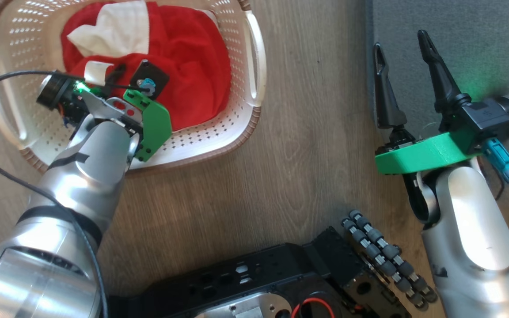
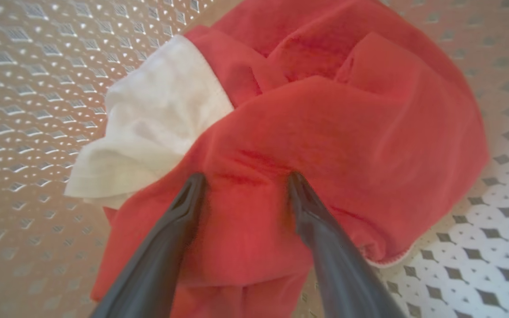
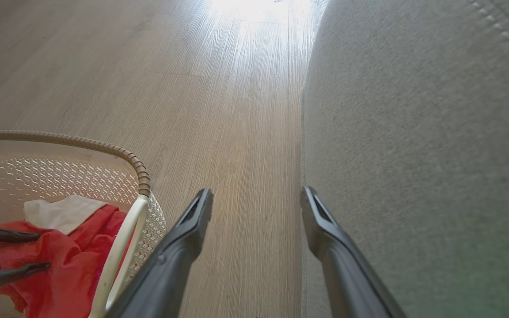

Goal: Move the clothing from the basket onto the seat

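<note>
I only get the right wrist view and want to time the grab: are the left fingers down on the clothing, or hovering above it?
Observer: Hovering just above it. In the left wrist view the left gripper is open, and both tips appear just above the red clothing.
Operator: Which part of the pile is it over?
Observer: Red fabric. The white panel lies off to the side of the tips in that view.
Operator: Where does the pile sit in the basket?
Observer: The head view shows it heaped across most of the basket.
</note>
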Robot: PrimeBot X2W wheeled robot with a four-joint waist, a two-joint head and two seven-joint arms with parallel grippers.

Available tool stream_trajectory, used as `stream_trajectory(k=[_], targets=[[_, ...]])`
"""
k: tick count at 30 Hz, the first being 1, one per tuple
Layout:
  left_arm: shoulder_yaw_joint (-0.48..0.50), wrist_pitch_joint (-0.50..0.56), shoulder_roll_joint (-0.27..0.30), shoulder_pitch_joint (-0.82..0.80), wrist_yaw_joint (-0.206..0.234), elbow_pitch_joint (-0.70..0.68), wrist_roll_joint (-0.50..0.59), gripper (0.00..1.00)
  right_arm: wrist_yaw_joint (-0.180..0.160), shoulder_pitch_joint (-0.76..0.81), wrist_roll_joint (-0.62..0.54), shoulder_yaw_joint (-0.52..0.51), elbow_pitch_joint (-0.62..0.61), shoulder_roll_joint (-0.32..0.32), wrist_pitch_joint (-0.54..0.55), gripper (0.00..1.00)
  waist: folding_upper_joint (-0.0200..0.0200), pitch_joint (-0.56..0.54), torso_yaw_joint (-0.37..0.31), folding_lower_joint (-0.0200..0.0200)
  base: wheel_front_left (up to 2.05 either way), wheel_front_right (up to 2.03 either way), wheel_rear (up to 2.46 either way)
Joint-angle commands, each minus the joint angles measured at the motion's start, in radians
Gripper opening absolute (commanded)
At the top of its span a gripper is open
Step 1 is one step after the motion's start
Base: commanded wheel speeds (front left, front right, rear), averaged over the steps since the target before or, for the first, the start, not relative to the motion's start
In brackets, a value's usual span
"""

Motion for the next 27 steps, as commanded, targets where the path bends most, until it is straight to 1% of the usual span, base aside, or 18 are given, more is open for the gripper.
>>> stream_trajectory(k=[1, 5, 8, 13, 14, 15, 21, 27], targets=[[0.003, 0.014, 0.024, 0.011, -0.005, 0.001, 0.002, 1.0, 0.0, 0.065, 0.033, -0.014, 0.047, -0.009, 0.011, 1.0, 0.0, 0.011, -0.011, 0.0, 0.0, 0.0, 0.0], [-0.007, 0.077, 0.04, 0.003, -0.022, 0.004, 0.001, 1.0, 0.0, 0.069, 0.036, -0.011, 0.044, -0.007, 0.011, 1.0, 0.0, 0.023, -0.022, 0.0, 0.0, 0.0, 0.0], [-0.016, 0.101, 0.046, -0.003, -0.024, 0.005, 0.003, 1.0, 0.0, 0.071, 0.039, -0.008, 0.041, -0.006, 0.011, 1.0, 0.0, 0.029, -0.026, 0.0, 0.0, 0.0, 0.0], [-0.014, 0.132, 0.054, -0.007, -0.044, 0.006, -0.016, 1.0, 0.0, 0.071, 0.059, -0.003, 0.033, -0.006, 0.011, 1.0, 0.0, 0.041, -0.027, 0.0, 0.0, 0.0, 0.0], [-0.012, 0.14, 0.053, -0.009, -0.045, 0.006, -0.02, 0.62, 0.0, 0.07, 0.062, -0.001, 0.033, -0.006, 0.011, 1.0, 0.0, 0.042, -0.025, 0.0, 0.0, 0.0, 0.0], [-0.013, 0.142, 0.052, -0.011, -0.045, 0.006, -0.023, 0.0, 0.0, 0.067, 0.063, 0.002, 0.034, -0.006, 0.011, 1.0, 0.0, 0.044, -0.024, 0.0, 0.0, 0.0, 0.0], [-0.013, 0.111, 0.046, -0.007, -0.035, 0.006, -0.039, 0.0, 0.0, 0.05, 0.055, 0.015, 0.039, -0.005, 0.011, 1.0, 0.0, 0.036, -0.014, 0.0, 0.0, 0.0, 0.0], [0.007, 0.043, 0.032, 0.012, -0.014, 0.006, -0.076, 0.0, 0.0, 0.024, 0.032, 0.011, 0.051, -0.005, 0.011, 1.0, 0.0, -0.01, 0.002, 0.0, 0.0, 0.0, 0.0]])
